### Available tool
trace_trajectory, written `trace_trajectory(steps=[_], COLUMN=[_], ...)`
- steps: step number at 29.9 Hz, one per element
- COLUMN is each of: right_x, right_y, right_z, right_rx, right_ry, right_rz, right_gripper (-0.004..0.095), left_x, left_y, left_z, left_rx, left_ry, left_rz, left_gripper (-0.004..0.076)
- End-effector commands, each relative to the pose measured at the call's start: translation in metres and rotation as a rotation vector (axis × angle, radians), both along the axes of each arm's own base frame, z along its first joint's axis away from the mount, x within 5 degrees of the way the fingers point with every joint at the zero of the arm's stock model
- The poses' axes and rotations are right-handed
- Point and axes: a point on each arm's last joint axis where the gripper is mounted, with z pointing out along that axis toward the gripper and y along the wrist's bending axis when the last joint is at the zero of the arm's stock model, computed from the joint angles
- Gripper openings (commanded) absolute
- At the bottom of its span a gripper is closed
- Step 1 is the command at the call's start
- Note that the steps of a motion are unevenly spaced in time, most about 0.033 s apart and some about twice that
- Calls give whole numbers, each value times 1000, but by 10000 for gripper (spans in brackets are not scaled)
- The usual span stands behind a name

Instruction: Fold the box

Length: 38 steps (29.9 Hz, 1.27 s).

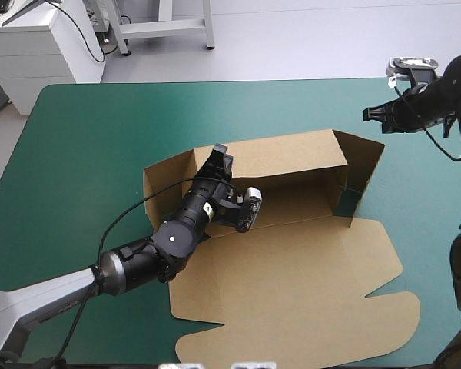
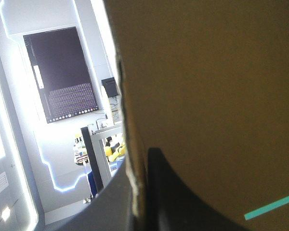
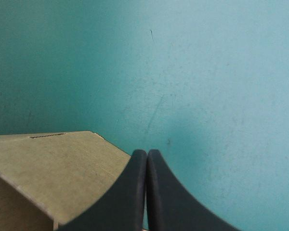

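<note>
bright even light, soft shadows

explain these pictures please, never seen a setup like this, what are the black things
A robot with two arms works at a table with a teal-green cover. One picture looks down from above; the other two come from a camera on each wrist. On the table lies a brown box, half built: walls raised, lid flat. The left gripper pinches the back wall's top edge; its wrist picture shows the board between its black fingers. The right gripper is shut, empty, hovering over the cover by the box's far right corner.
</note>
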Motion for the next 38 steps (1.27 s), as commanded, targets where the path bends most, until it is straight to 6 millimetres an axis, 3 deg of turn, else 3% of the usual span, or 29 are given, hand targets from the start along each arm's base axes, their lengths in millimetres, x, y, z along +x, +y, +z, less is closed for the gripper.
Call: trace_trajectory(steps=[1, 8, 14, 22, 34, 38], right_x=[0, 0, -20, -32, -85, -93], right_y=[1, 6, 10, 21, 35, 35], right_z=[13, 4, -14, -12, -26, -36], right_rx=[33, 76, 73, 171, 164, 136], right_ry=[-49, -26, 41, 7, -218, -249], right_rz=[16, 48, 106, 181, 310, 321], right_gripper=[-21, -21, -21, -21, -19, -19], left_x=[-1, 0, 2, 2, 2, 2], left_y=[1, 2, 6, 6, 6, 6], left_z=[21, 21, 23, 23, 23, 23], left_rx=[20, 21, 26, -16, -16, -16], left_ry=[-100, -106, -127, -111, -111, -111], left_rz=[-30, -18, 29, 41, 41, 41], left_gripper=[-8, -8, -8, -8, -8, -8])
